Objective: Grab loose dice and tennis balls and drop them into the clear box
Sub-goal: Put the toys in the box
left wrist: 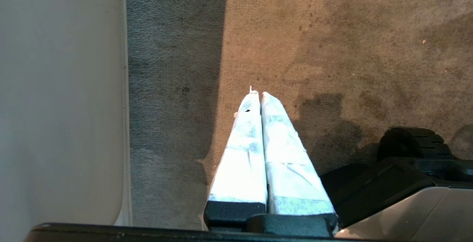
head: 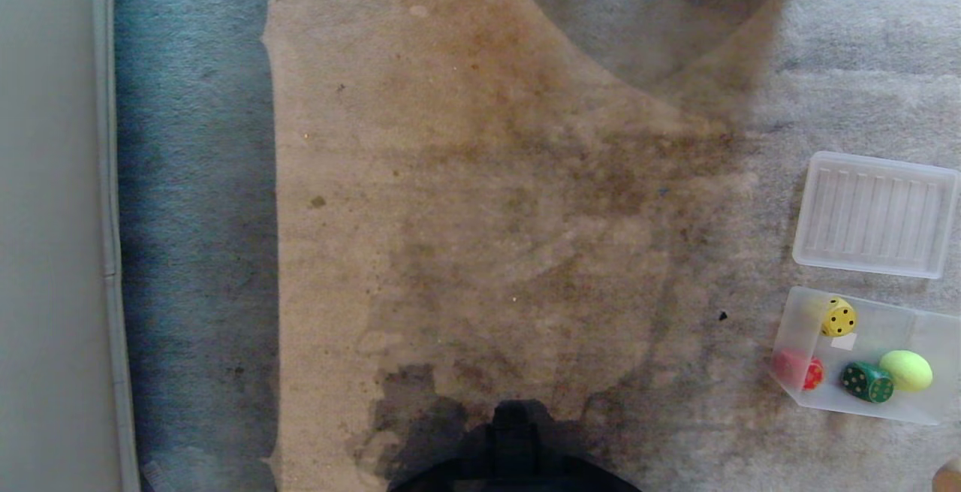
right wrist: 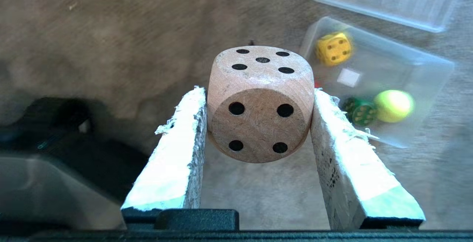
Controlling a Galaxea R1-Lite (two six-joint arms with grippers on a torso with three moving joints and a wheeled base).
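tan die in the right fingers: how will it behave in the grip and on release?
The tan die shows wood grain, so it is probably rigid and fairly light. The right gripper clamps two flat faces, so slip seems unlikely. With its rounded corners, it may tumble a little when dropped into the clear box.

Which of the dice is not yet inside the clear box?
The tan die, clamped between the right gripper fingers above the carpet. The yellow die, red die and green die already lie in the clear box.
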